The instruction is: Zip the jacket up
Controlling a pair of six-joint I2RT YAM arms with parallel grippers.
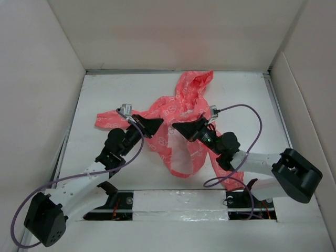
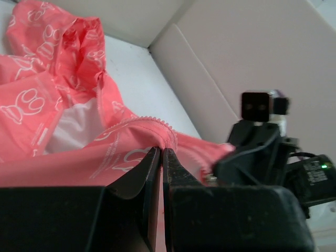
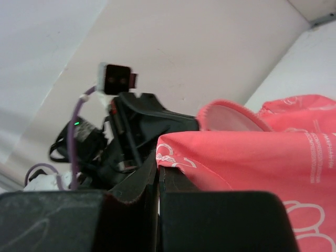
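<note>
The coral-pink jacket [image 1: 181, 102] lies crumpled in the middle of the white table, hood toward the back and white lining [image 1: 182, 164] showing at the front. One sleeve [image 1: 107, 119] stretches out to the left. My left gripper [image 1: 160, 124] is shut on a fold of the jacket [image 2: 42, 100] by the zipper teeth [image 2: 153, 121]. My right gripper [image 1: 175, 126] faces it from the right, a short gap away, shut on a jacket [image 3: 252, 163] edge. In each wrist view the fabric is pinched at the tips of the left gripper [image 2: 161, 150] and the right gripper [image 3: 157, 167].
Tall white walls [image 1: 37, 79] box in the table on the left, back and right. Purple cables [image 1: 247, 113] loop off both wrists. The arm bases and a taped strip [image 1: 178, 202] line the near edge.
</note>
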